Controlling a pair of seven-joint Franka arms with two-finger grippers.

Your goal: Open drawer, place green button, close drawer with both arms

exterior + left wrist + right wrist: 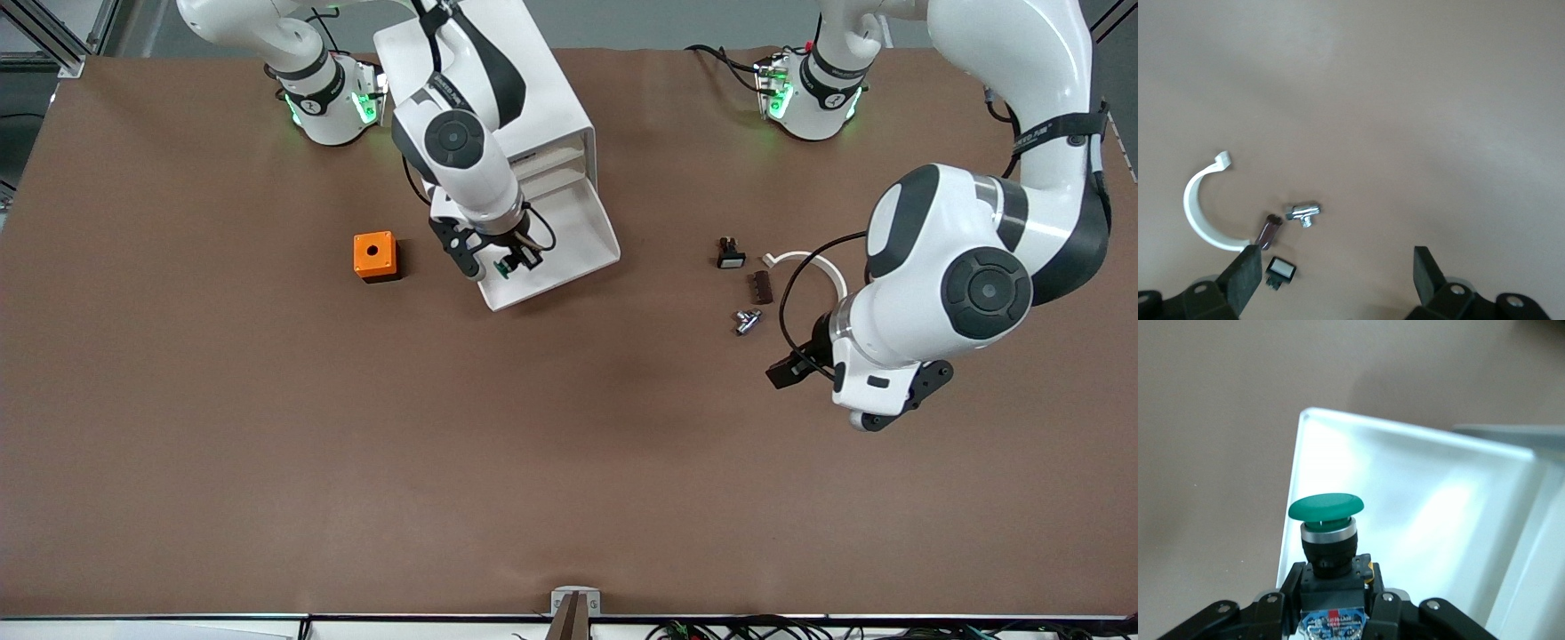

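Placing step in hand: right hand (508, 263) clamped on the button (1327, 528), hanging over the open drawer (569, 253)'s near corner, which next calls for lowering and release; left hand (1335, 273), fingers apart, hovers over the worktop (267, 427) near the small loose parts.

The table (267, 444) is covered in a matt brown sheet, smooth like paper or felt. The drawer (1438, 507), at the middle of the right wrist view, is smooth white plastic with a soft sheen. The button (1327, 520) has a satin green plastic cap, a shiny metal collar and a matt black body. Right of centre in the front view, the small tee fitting (1303, 213) is bright polished metal and the curved clip (1199, 213) is glossy white plastic. The orange cube (374, 255) looks like matt plastic.
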